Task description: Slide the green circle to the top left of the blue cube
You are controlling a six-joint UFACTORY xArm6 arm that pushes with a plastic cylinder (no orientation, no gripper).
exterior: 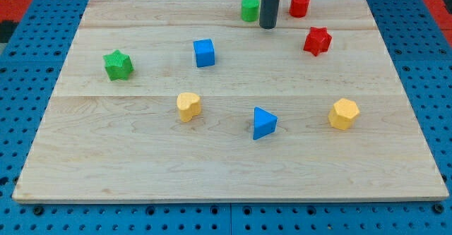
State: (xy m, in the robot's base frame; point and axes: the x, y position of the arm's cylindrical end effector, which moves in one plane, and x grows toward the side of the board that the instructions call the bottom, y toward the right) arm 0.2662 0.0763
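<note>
Pale wooden worktop (233,157) — my tip (268,27), a bare rod with no fingers to open, sits just right of the green circle (249,9) at the top edge. Best push leftward, steady and centred, stopping above-left of the blue cube (204,53).

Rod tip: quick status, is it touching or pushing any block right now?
My tip: holds nothing; it has no gripper. It sits just to the view's right of the green circle, with the red cylinder further right. Contact with the circle cannot be told.

My tip (268,27) is resting just right of the green circle (249,9), which is sitting toward the view's top right of the blue cube (204,53).
</note>
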